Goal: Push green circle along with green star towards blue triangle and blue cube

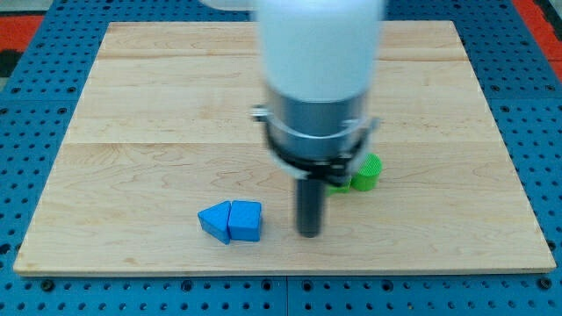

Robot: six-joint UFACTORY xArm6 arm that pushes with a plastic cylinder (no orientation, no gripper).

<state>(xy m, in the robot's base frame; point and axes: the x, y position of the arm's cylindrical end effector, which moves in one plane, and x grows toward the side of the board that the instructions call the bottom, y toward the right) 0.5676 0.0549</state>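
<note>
The blue cube (213, 219) and the blue triangle (246, 219) lie touching each other near the view's bottom, left of centre. My tip (308, 233) rests on the board just right of the blue cube, with a small gap. The green circle (366, 172) sits up and to the right of my tip. A green piece (338, 183), likely the green star, shows beside the circle, mostly hidden behind the arm's body.
The wooden board (132, 105) lies on a blue perforated table (26, 290). The arm's large white and grey body (318, 70) covers the board's upper middle.
</note>
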